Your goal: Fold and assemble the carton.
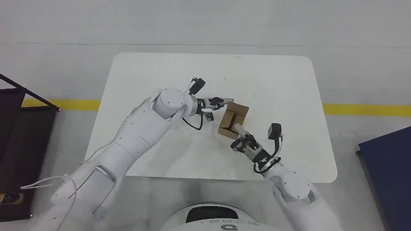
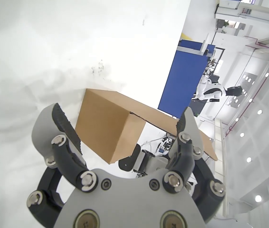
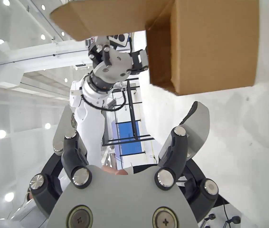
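Observation:
A brown carton stands on the white table, its top open and one long flap sticking up. My left gripper is open at the carton's far-left side. In the left wrist view the carton sits between and just beyond that gripper's spread fingers. My right gripper is open at the carton's near side, a little short of it. The right wrist view shows the carton's side wall ahead of the right gripper, and the left gripper at the carton's open edge.
The table's near edge runs close behind the right arm. On the floor, a black frame stands left of the table and a blue pad lies to its right. Bare tabletop stretches beyond and to the right of the carton.

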